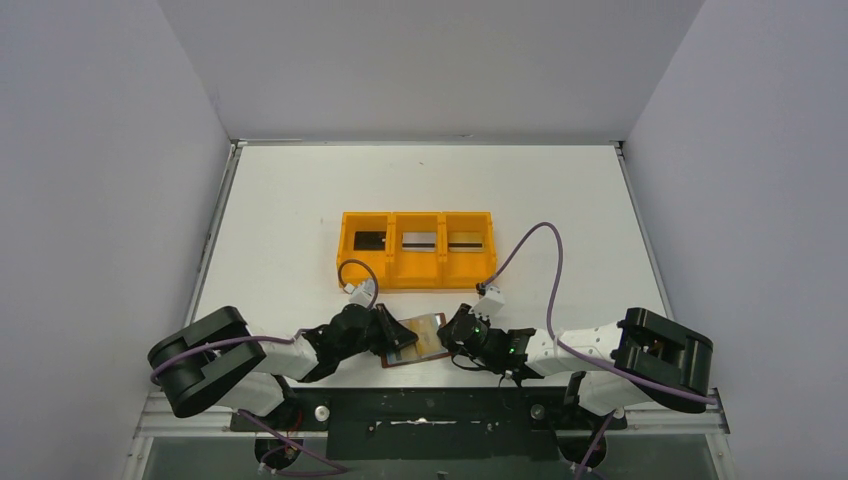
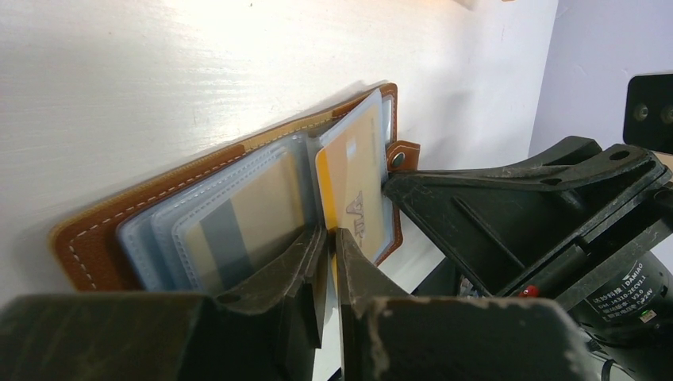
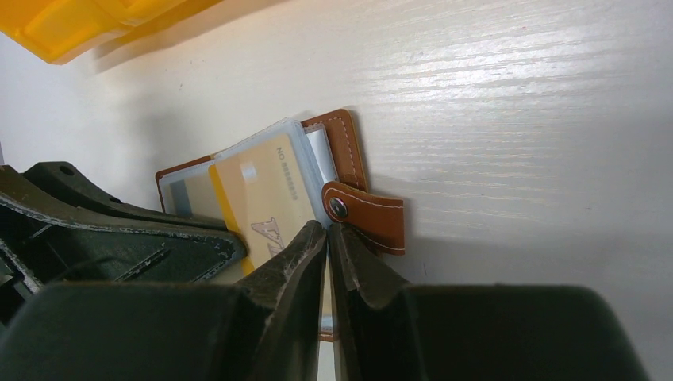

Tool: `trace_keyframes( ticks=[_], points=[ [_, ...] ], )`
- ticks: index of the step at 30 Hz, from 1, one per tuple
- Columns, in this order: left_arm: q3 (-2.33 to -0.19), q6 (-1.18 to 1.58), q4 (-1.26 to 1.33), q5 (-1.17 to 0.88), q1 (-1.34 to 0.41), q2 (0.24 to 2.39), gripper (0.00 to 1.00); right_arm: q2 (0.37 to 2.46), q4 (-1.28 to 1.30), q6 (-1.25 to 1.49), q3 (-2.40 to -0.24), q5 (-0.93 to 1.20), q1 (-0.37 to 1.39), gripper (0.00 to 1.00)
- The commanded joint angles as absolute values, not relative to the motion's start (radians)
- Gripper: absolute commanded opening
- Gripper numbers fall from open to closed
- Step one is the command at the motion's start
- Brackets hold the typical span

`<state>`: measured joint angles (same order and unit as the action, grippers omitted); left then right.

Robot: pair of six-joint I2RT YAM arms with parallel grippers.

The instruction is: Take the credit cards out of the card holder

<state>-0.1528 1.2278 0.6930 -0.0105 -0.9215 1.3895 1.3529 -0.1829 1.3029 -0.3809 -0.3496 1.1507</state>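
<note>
Find card holder [image 1: 415, 342] lying open on counter [image 1: 560, 200], on near side of orange tray [image 1: 343, 250], apart from it. Count three credit cards in tray compartments: black [image 1: 369, 240], silvery [image 1: 419, 240], tan-gold [image 1: 465, 240]. Note more in holder's clear sleeves [image 2: 159, 230]: yellow card [image 2: 353, 175] on a leaf raised off the rest, striped card [image 2: 238, 222] lying flat.

Read left claw [image 2: 329, 246] as pressed together on lower edge of yellow card's leaf, with a yellow strip between fingers. Read right claw [image 3: 327, 238] as together too, pinching holder's edge just beside snap tab [image 3: 369, 214]; cannot tell whether cover or leaf sits in it.

Judge cards light, stiff, slick; sleeves soft, floppy, probably clingy. Expect whole holder to slide or lift under a pull, being so light, hence one claw needed to pin the leather. Suggest taking card by its exposed edge at sleeve mouth, pinching card alone, not plastic, and pulling straight along sleeve. Watch for slip off glossy face, and for bending under an angled pull.
</note>
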Motion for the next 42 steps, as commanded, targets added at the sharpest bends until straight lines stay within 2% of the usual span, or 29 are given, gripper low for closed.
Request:
trace_keyframes(
  ticks=[1,7,18,24,27,42],
  points=[
    [-0.138,1.221,0.692,-0.022,-0.927,1.396,0.07,1.366,-0.1,1.297,-0.349,-0.331,1.148,0.11],
    [-0.122,1.219,0.659,-0.021,-0.927,1.363,0.0,1.351,-0.088,1.305,-0.344,-0.341,1.149,0.11],
    [-0.117,1.186,0.538,0.018,-0.923,1.254,0.0,1.335,-0.078,1.297,-0.349,-0.348,1.149,0.11],
    [-0.116,1.195,0.62,-0.014,-0.923,1.26,0.17,1.348,-0.082,1.291,-0.357,-0.344,1.148,0.12],
    [-0.108,1.218,0.665,-0.018,-0.923,1.271,0.22,1.354,-0.088,1.293,-0.356,-0.34,1.149,0.11],
    [-0.088,1.327,0.786,-0.012,-0.927,1.433,0.26,1.361,-0.104,1.291,-0.354,-0.329,1.149,0.11]
  ],
)
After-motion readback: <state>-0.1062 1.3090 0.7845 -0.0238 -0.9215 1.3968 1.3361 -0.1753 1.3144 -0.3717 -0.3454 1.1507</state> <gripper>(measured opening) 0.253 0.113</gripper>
